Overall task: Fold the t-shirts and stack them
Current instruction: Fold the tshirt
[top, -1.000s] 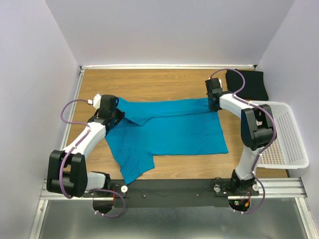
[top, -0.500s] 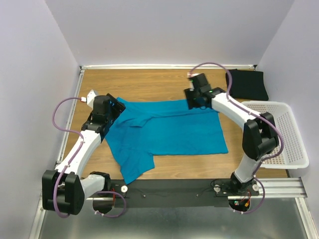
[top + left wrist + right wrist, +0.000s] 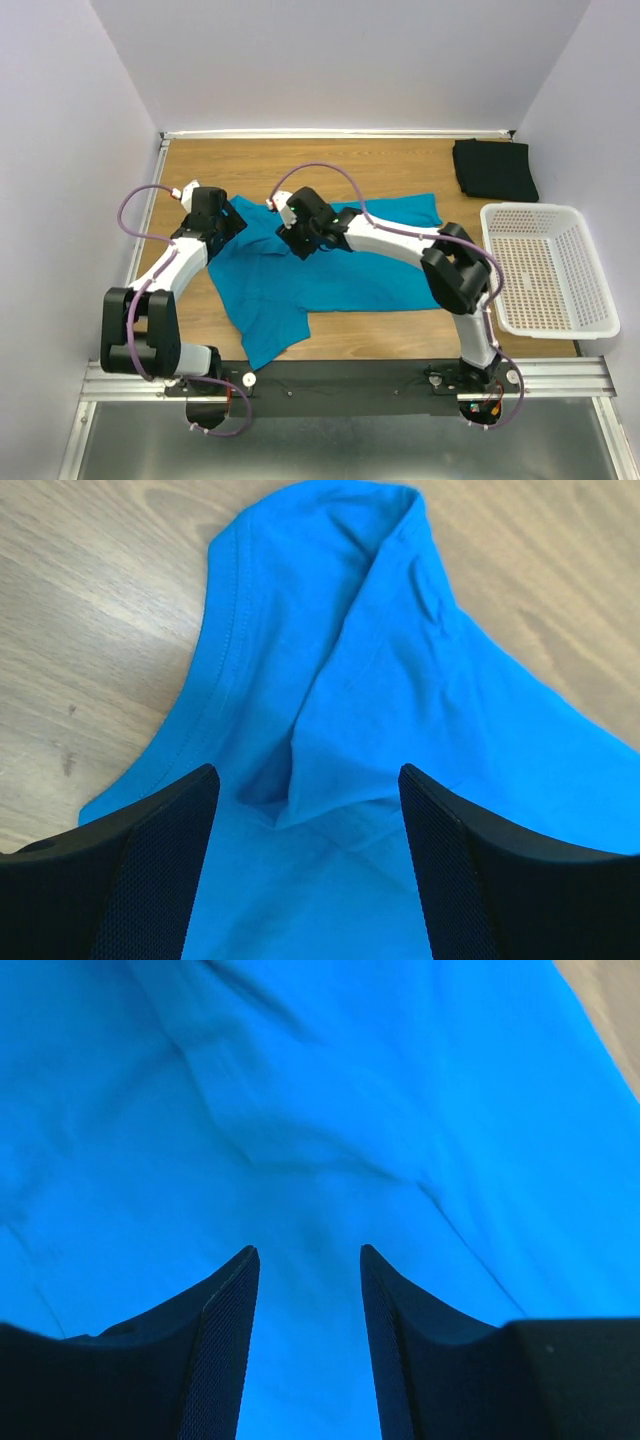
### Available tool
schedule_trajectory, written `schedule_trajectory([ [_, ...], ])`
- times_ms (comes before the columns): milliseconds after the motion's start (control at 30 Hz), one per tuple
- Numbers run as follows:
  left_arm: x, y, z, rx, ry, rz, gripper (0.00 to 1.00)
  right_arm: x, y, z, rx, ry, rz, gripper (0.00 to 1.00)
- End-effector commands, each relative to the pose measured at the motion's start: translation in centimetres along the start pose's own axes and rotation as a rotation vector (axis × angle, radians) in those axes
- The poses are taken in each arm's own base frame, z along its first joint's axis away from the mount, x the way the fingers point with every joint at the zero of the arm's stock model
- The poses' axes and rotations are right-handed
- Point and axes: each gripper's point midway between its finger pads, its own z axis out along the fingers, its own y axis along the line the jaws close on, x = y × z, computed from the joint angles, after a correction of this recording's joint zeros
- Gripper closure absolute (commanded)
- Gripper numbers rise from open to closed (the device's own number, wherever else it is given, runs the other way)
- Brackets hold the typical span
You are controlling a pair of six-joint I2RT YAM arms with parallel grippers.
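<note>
- Top external view: the arm bases sit on a metal rail point(image 3: 340, 375) at the near edge of the wooden table point(image 3: 300, 160).
- Just beyond the rail, the teal t-shirt point(image 3: 350, 280) lies spread across the middle and left of the table. One loose corner points toward the near left.
- The left gripper point(image 3: 226, 222) hangs over the shirt's left edge. In the left wrist view its fingers point(image 3: 160, 865) stand wide apart above a folded ridge of teal cloth point(image 3: 360, 680), with nothing clamped between them.
- The right arm reaches across to the left, and the right gripper point(image 3: 300, 243) is over the shirt's upper middle. In the right wrist view its fingers point(image 3: 225, 1330) are apart with a narrower gap, and only wrinkled teal cloth point(image 3: 300, 1090) is below.
- A white perforated basket point(image 3: 556, 207) stands at the right edge, apart from the teal shirt.
- The black t-shirt point(image 3: 493, 168) lies folded in the far right corner, just beyond the basket.
</note>
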Motion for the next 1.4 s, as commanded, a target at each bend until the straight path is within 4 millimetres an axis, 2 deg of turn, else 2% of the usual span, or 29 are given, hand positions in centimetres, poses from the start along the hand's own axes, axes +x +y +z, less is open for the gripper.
schedule_trajectory([
  [0, 0.9, -0.3, 1.1, 0.037, 0.047, 0.061, 0.20, -2.1, 2.1, 2.7, -0.039, -0.058, -0.091, 0.48],
  [67, 1.5, 0.0, 1.5, 0.027, 0.068, 0.082, 0.20, -2.2, 2.4, 4.1, -0.027, -0.061, -0.109, 0.48],
  [233, 1.9, 0.1, 1.7, 0.039, 0.078, 0.110, 0.20, -2.5, 3.1, 5.6, -0.034, -0.061, -0.124, 0.48],
  [433, 2.7, 0.5, 2.1, 0.035, 0.103, 0.141, 0.20, -1.8, 3.8, 6.7, -0.045, -0.045, -0.135, 0.48],
  [533, 3.2, 0.7, 2.4, 0.039, 0.117, 0.146, 0.20, -1.7, 3.4, 7.0, -0.015, -0.040, -0.132, 0.50],
  [733, 4.3, 1.0, 3.2, 0.036, 0.147, 0.150, 0.24, -1.5, 2.8, 7.4, 0.019, -0.032, -0.139, 0.67],
  [867, 4.6, 1.1, 3.8, 0.028, 0.160, 0.151, 0.29, -1.1, 3.0, 7.7, 0.013, -0.024, -0.137, 0.82],
  [900, 4.6, 1.1, 3.8, 0.030, 0.161, 0.149, 0.30, -0.9, 3.0, 7.6, 0.013, -0.019, -0.131, 0.90],
  [1000, 4.5, 0.6, 3.7, 0.046, 0.162, 0.146, 0.33, -1.3, 3.0, 7.1, 0.013, -0.030, -0.126, 0.99],
  [1167, 4.2, 0.1, 2.6, 0.076, 0.156, 0.139, 0.35, -1.4, 2.7, 6.5, 0.025, -0.034, -0.122, 0.99],
  [1367, 4.7, -0.3, 1.7, 0.116, 0.176, 0.135, 0.35, -2.0, 2.6, 6.0, 0.034, -0.046, -0.124, 0.99],
])
